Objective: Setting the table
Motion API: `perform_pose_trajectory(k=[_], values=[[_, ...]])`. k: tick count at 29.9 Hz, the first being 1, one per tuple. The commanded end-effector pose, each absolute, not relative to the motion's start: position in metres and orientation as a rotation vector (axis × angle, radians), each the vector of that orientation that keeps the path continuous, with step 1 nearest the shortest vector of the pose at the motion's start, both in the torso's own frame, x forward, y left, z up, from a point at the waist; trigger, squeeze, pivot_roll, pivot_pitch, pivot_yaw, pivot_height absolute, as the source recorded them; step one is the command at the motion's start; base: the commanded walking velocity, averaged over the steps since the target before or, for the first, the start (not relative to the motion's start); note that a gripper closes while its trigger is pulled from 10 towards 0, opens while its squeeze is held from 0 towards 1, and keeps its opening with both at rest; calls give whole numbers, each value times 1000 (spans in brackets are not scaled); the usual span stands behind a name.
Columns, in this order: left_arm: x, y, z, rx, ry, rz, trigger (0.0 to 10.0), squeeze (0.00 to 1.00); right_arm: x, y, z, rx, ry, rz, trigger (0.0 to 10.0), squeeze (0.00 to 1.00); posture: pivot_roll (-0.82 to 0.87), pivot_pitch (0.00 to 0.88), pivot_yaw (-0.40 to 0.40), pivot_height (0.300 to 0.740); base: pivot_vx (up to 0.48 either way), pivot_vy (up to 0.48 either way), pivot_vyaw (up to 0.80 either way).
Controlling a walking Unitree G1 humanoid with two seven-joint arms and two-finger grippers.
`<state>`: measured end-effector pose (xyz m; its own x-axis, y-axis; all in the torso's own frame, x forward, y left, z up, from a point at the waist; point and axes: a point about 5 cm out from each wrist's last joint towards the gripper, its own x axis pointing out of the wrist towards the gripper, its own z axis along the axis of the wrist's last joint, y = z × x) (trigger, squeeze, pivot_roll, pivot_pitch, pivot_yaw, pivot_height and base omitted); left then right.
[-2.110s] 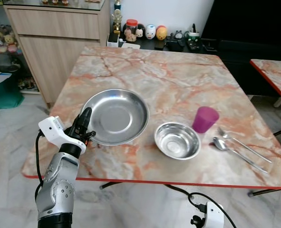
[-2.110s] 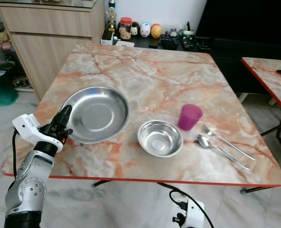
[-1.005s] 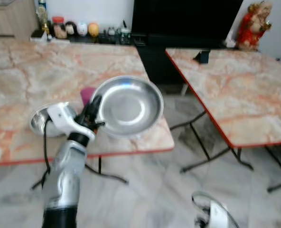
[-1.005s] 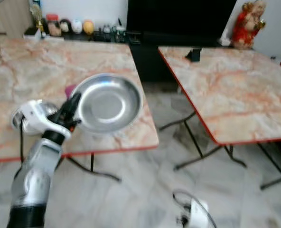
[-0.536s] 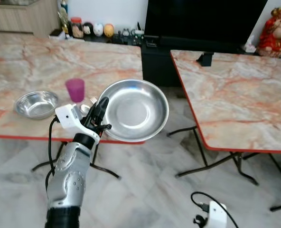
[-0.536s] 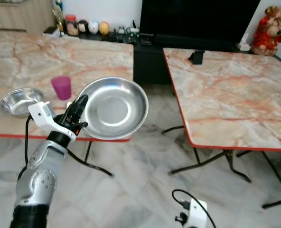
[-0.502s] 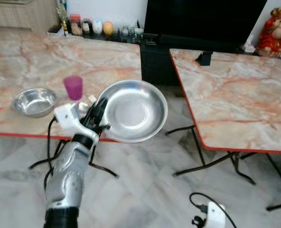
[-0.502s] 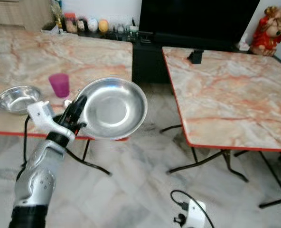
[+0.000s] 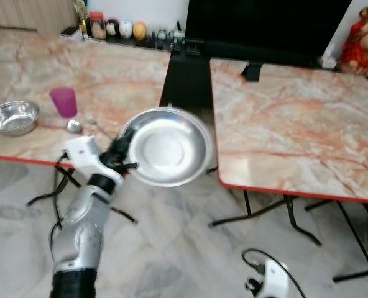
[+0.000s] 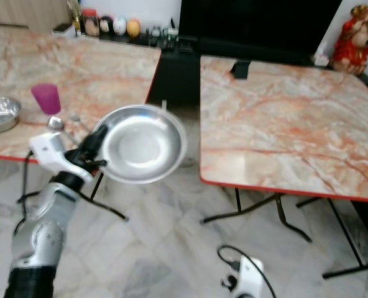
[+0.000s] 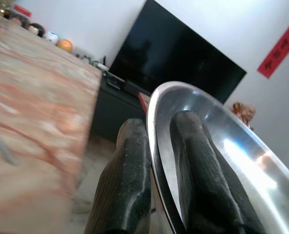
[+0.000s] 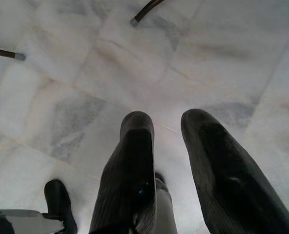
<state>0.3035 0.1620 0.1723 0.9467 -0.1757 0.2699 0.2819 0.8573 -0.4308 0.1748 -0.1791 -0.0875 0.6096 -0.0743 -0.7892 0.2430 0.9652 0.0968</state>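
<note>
Since half a second ago the view has swung further right: the left bench [image 9: 22,81] with its small bowl [image 9: 11,117], purple cup [image 9: 64,101] and cutlery [image 9: 84,124] has slid toward the left edge, and the plate [image 9: 167,146] now hangs over the floor gap just short of the right bench [image 9: 296,124]. The left tool [image 11: 159,165] pinches the plate's rim, one black finger [image 11: 130,180] under the lip and the other inside the dish, so the plate juts out almost level from a single edge hold. That grip gives little leverage, so the carry probably calls for a slow, level approach, bringing the plate fully over the near corner of the right bench and lowering it flat before letting go; a tilt could let polished steel slip between the ribbed pads. The plate is a shallow round dish of shiny metal with a rolled rim and a flat centre that mirrors the room. Both benches have glossy orange-veined marble tops edged in red on thin folding legs. The right tool [image 12: 169,161] hangs idle over pale marble floor tiles [image 12: 61,73], its fingers apart and empty.
</note>
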Motion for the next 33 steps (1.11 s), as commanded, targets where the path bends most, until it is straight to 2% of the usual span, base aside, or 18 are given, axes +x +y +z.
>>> perform_pose_trajectory(k=[1,33], values=[[303,150,172,-478,-214,-291,10000,0,169,-190,-89,186,908,-214,10000,0,110,0,-83,727,0,-458,0],[308,139,168,-478,-204,-346,10000,0,167,-191,-90,190,912,-223,10000,0,88,0,-76,727,0,-456,0]])
